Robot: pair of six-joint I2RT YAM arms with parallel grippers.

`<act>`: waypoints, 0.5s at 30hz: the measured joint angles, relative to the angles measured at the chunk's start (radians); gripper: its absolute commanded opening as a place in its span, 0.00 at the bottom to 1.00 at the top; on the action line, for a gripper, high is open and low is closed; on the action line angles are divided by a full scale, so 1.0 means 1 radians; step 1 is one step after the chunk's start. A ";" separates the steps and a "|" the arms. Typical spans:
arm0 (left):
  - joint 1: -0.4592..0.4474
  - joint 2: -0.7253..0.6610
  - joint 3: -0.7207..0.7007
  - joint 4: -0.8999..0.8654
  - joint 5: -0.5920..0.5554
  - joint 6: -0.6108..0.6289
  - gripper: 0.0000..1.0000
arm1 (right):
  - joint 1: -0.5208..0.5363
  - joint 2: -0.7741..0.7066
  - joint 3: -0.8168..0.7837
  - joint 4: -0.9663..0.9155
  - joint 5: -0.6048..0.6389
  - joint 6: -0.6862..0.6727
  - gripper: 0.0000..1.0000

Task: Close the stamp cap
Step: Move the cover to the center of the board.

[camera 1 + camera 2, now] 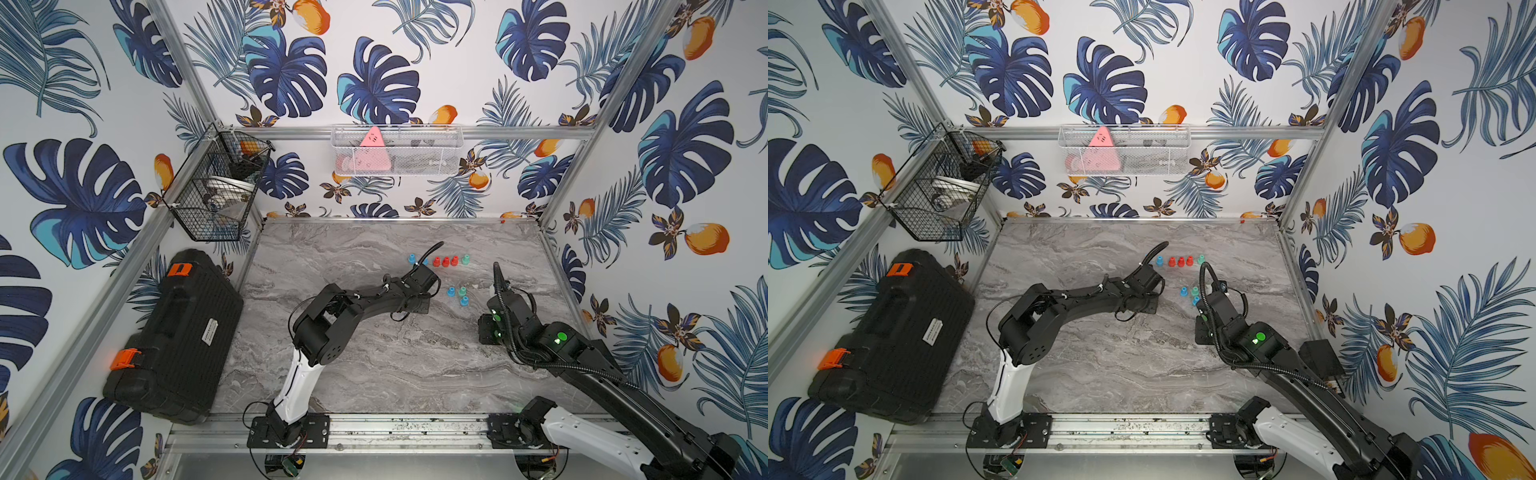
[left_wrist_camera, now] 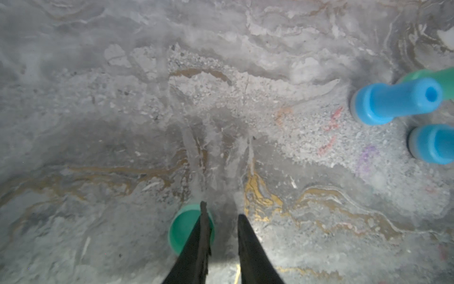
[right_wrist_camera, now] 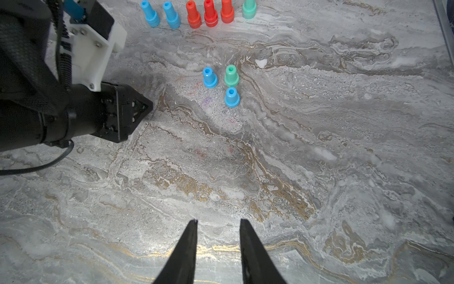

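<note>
Both top views: stereo head high up front, looking down over my arm bases (image 1: pixel 286 430) at the whole worktop (image 1: pixel 374 374). Left wrist cam sits close over it, right wrist cam higher and wider. Both wrist views share the blue-green stamp cluster (image 3: pixel 231 77).

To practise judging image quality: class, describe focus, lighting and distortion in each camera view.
In both top views: evenly lit, wide-angle lens splays the frame posts; left wrist view: soft, dim at the edges, bright patch at the left gripper; right wrist view: sharp, glare on the table at the right gripper.
</note>
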 measured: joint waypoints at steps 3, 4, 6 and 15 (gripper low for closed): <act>-0.004 0.003 0.011 -0.014 -0.008 0.000 0.28 | 0.005 -0.001 0.000 0.000 0.003 0.002 0.33; -0.005 0.003 0.014 -0.020 -0.008 0.000 0.29 | 0.005 -0.001 0.000 0.000 0.003 0.003 0.33; -0.008 0.003 0.023 -0.040 -0.008 0.000 0.30 | 0.006 -0.001 0.000 0.000 0.007 0.003 0.33; -0.018 -0.020 0.027 -0.124 -0.004 0.000 0.35 | 0.013 -0.006 0.000 0.000 0.019 0.006 0.33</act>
